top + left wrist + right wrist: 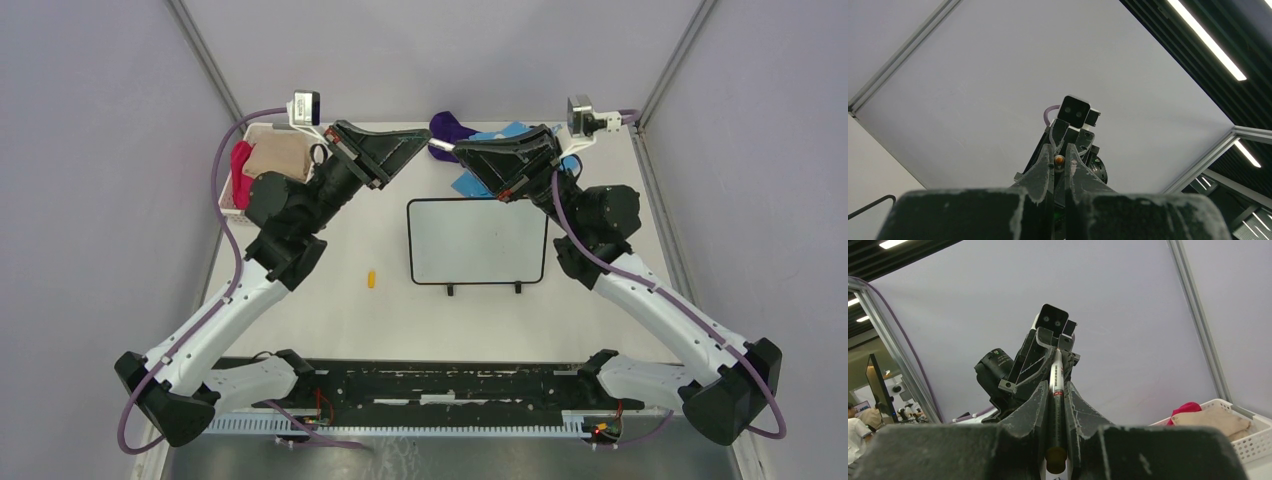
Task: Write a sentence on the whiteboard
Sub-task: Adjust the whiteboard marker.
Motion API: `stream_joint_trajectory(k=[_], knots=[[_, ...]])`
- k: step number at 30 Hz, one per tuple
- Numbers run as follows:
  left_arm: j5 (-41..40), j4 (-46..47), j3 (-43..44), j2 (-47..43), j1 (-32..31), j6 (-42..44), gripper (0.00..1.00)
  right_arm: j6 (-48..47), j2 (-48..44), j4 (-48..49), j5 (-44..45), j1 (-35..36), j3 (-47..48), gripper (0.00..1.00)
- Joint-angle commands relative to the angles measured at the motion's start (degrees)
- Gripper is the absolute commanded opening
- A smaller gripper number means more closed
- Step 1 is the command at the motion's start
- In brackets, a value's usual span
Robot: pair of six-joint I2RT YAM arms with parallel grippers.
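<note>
The small black-framed whiteboard (477, 240) looks smooth and glossy, the white plastic marker pen (1056, 371) smooth, the black right hand (1057, 387) scuffed matt.

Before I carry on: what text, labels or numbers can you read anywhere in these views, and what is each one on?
On the whiteboard: no writing visible; the surface looks blank from above.
On the marker held in the right gripper: dark print and a red mark on the white barrel, too small to read.
Elsewhere: nothing legible.
</note>
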Motion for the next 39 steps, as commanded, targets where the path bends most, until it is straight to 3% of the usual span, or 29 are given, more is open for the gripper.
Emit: stream_joint_trajectory(k=[1,3,6,9,16,22,26,31,39], knots=[[-1.7,0.6,-0.6,-0.4,0.4,3.5,0.04,0.7,-2.2,5.6,-0.5,0.2,-0.3,0.00],[-1.7,0.6,-1.0,-0.7,0.4,3.7,0.23,-0.5,-2.7,4.6,-0.4,0.1,-0.4,0.00],[-2.7,-3.0,-0.8,-1.2,0.4,5.5,0.62,-5.1,-4.6,-0.5,0.9,0.2,-0.2,0.00],[-6.4,-11.2,0.2,-3.5,0.4,10.9,0.77,-15.2,-8.2,-12.3,5.6,0.2,0.3,0.00],[-16.4,-27.6,-0.8,-12.2,0.4,33.9,0.81,-36.2,-15.3,-37.8,22.7,0.3,1.4,0.00],[-23.0,-35.7,-7.9,-17.9,0.4,49.9,0.81,-48.2,-16.5,-48.2,40.7,7.8,1.1,0.00],[-22.4,-33.5,-15.1,-20.8,0.4,53.1,0.82,-56.8,-13.2,-49.6,60.0,22.0,0.9,0.00],[-21.2,-31.6,-19.5,-20.0,0.4,54.4,0.82,-58.6,-8.3,-52.5,75.7,30.1,-0.2,0.00],[-19.6,-23.6,-26.4,-20.5,0.4,51.8,0.83,-49.8,-9.8,-56.8,75.4,31.9,-5.4,0.00]])
